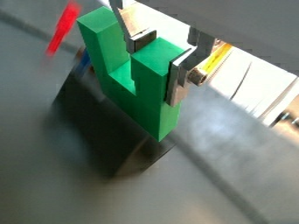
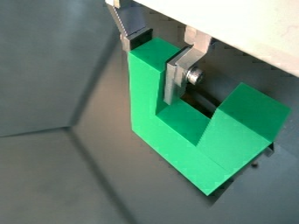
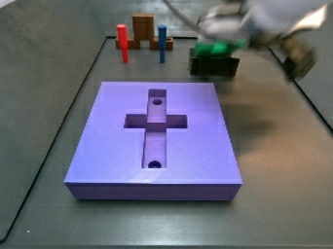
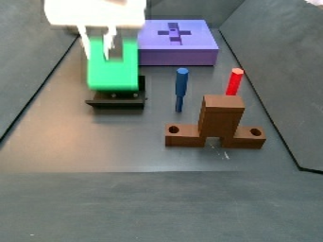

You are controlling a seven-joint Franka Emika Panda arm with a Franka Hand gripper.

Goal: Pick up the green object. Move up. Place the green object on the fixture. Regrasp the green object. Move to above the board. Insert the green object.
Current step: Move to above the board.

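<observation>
The claw (image 2: 158, 54) is clamped on one arm of the green piece (image 2: 198, 131). The piece is just above the dark fixture (image 4: 116, 97), well apart from the purple board (image 3: 156, 136). A blue peg (image 4: 180, 90) stands near the fixture.

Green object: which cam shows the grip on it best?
A wrist view: the gripper visibly clamps one upright of the green object. The side views show it small, above the fixture, fingers unclear.
</observation>
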